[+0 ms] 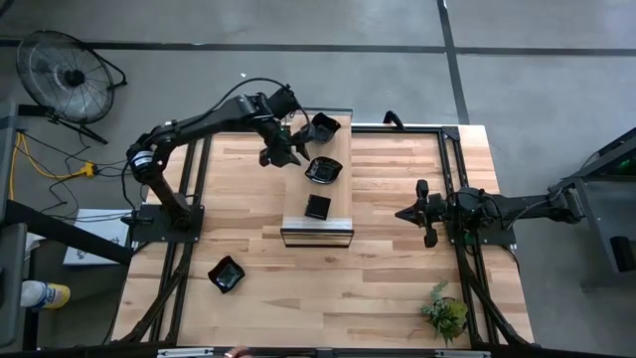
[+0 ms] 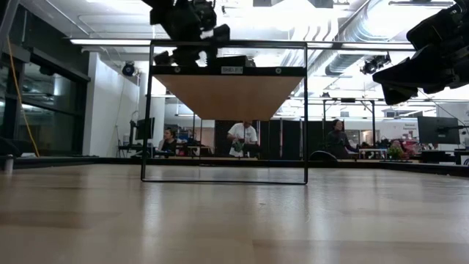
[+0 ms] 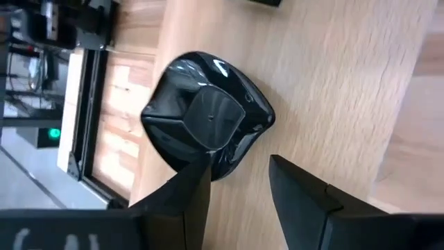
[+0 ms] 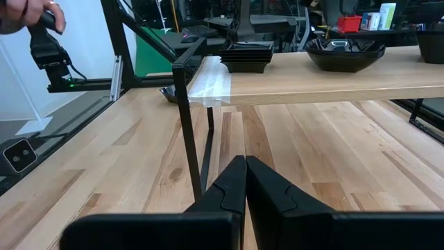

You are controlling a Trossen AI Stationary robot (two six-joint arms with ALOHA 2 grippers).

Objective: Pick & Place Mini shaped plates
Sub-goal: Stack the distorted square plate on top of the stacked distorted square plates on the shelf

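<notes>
Mini shaped plates (image 1: 323, 170) sit on a raised shelf (image 1: 338, 217); left fingers (image 3: 298, 187) parted, right fingers (image 4: 267, 187) closed, empty.

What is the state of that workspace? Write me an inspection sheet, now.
Surface: wooden table with a raised shelf at its middle.
Job's things: three black mini plates on the shelf; a fourth plate down on the table.
Clutter: small green plant at a table corner.
Grippers: left gripper open over the shelf, a plate just past its fingertips in the left wrist view; right gripper shut, waiting over the table's right side.
Cables: yellow cable on the floor left of the table.
Surroundings: floor fan; people in the room behind.
</notes>
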